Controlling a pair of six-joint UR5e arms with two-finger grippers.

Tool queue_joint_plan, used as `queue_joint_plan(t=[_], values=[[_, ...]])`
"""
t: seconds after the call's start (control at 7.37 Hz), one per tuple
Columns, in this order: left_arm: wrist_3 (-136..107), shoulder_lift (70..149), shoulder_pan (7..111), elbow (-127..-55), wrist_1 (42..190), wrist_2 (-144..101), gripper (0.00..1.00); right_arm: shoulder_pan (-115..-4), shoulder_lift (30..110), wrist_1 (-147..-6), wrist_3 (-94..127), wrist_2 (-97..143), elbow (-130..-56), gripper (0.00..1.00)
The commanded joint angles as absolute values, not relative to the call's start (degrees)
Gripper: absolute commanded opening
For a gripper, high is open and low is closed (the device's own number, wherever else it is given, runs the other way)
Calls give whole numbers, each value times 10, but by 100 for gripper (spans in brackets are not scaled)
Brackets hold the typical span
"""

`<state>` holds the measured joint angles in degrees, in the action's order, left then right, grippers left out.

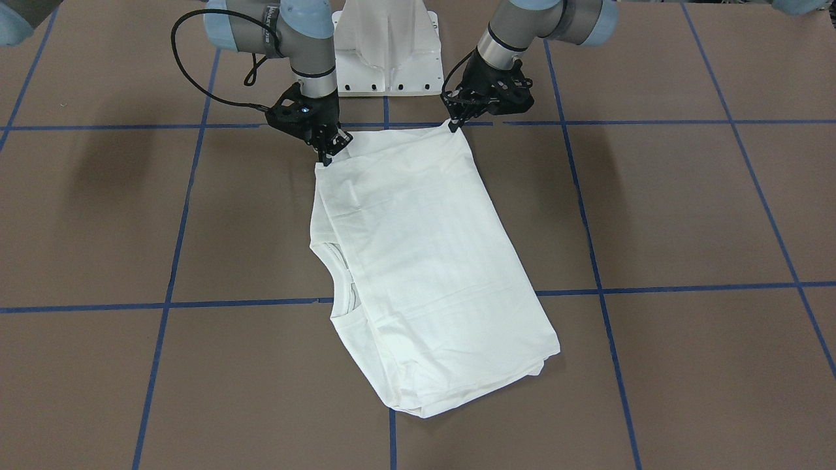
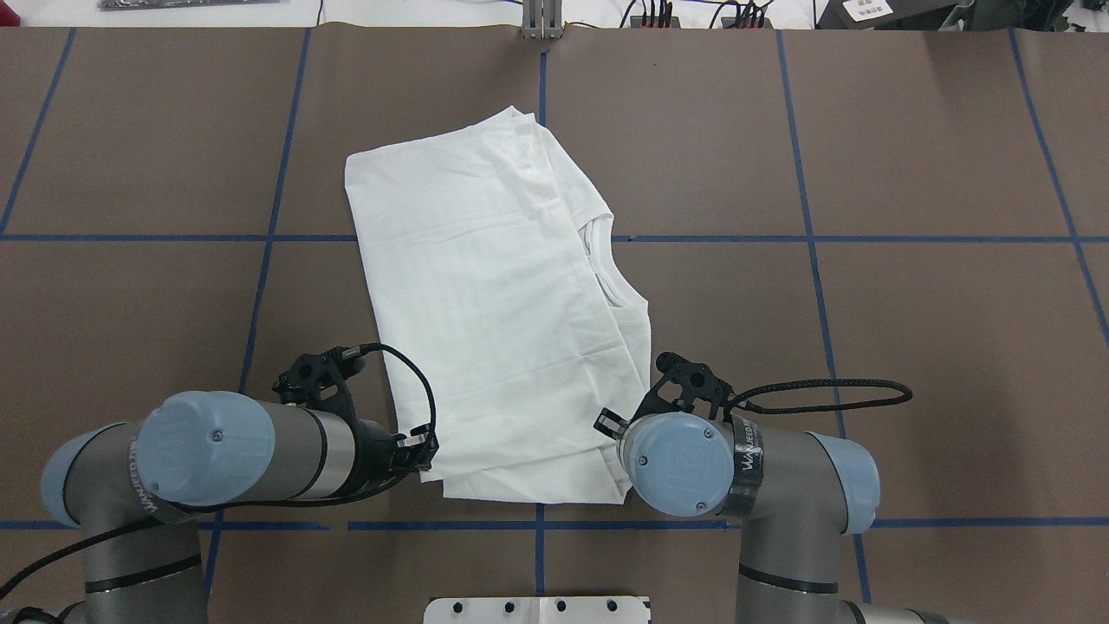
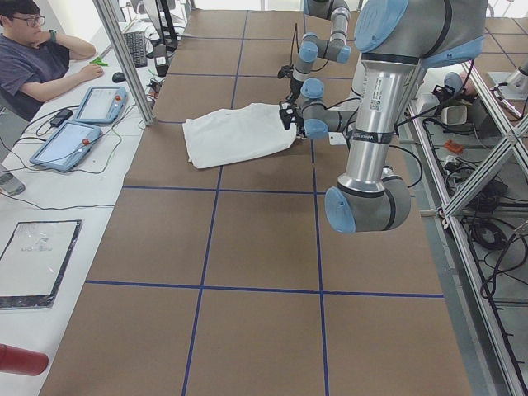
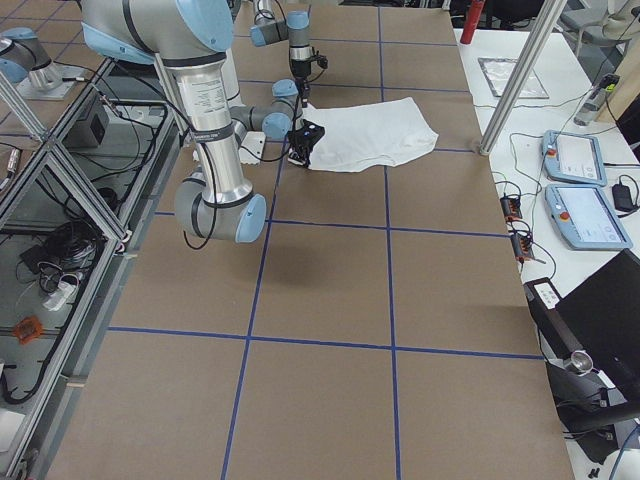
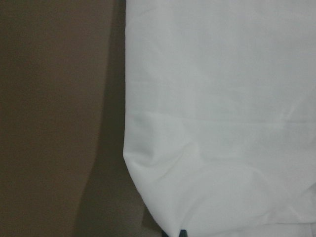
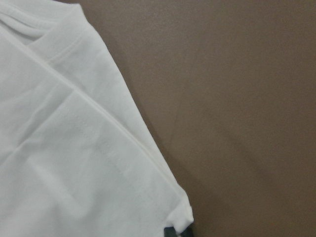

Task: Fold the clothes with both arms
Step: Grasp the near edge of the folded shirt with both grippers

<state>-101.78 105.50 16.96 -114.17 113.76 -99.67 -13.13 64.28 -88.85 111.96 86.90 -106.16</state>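
1. left gripper [image 1: 454,124]: raised slightly above the table at the near-left corner of the T-shirt [image 2: 485,295]. Jaws look pinched together on that corner. Its wrist view shows only cloth edge and table, with the tips barely in view.
2. T-shirt: lies on the table [image 2: 866,347], mid-width, near end close to the robot base, slightly skewed. It's a long, narrow, multi-layer panel. No sleeves stick out, so I judge them tucked inside. The crew neck [image 2: 606,264] peeks out along the right-hand long edge. No printed text is visible.
3. right gripper [image 1: 325,156]: at the near-right corner, jaws together on the cloth there. Its wrist view shows the corner running right to the fingertip.
4. Progress: lengthwise folds look done, and both near corners are gripped. Left to do, by my read: carry the near edge over to the far edge for the cross fold, maybe a second one, then let go. Layers at the far end aren't quite flush.
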Motion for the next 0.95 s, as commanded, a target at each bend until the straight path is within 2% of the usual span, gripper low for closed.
queue_joint_plan(t=[0.0, 0.27, 0.41, 0.54, 0.81], values=[[-1018, 1056, 170, -1142, 1138, -997, 0, -132, 642, -891, 1116, 868, -1064, 0], [-1016, 1056, 170, -1146, 1138, -998, 0, -142, 639, -922, 1113, 873, -1101, 0], [-1013, 1056, 170, -1163, 1136, -1018, 0, -142, 639, -985, 1110, 876, -1151, 0], [-1013, 1053, 172, -1193, 1125, -1037, 0, -142, 640, -1027, 1111, 877, -1204, 0], [-1013, 1061, 170, -1305, 1009, -1074, 0, -116, 639, -1146, 1111, 877, -1330, 0]])
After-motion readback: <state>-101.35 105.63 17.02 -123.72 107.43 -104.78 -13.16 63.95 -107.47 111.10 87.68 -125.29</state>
